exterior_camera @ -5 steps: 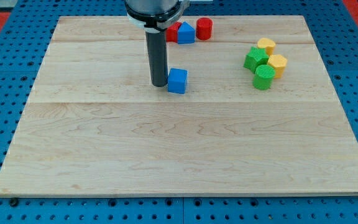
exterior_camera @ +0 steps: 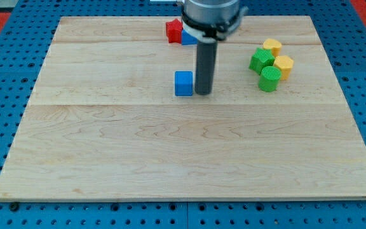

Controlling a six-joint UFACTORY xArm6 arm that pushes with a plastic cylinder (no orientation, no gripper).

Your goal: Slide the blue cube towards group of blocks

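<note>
While nothing is gripped, since the arm ends in a plain dark rod with no jaws to open or close, my tip is seen resting on the wooden table a little above its middle, just beside the right face of the blue cube; whether the two touch cannot be told. The near half of the table, towards the bottom edge, is taken up only by bare wood. The blue cube is placed slightly left of the tip and well apart from every other block. Farther back and towards the right edge, a tight cluster is found: a green cylinder at its near end, a green block of star-like outline to the left, a yellow block to the right, and a second yellow block behind. Near the top edge, a red block is seen with another blue block against its right side, partly hidden by the arm's housing.
</note>
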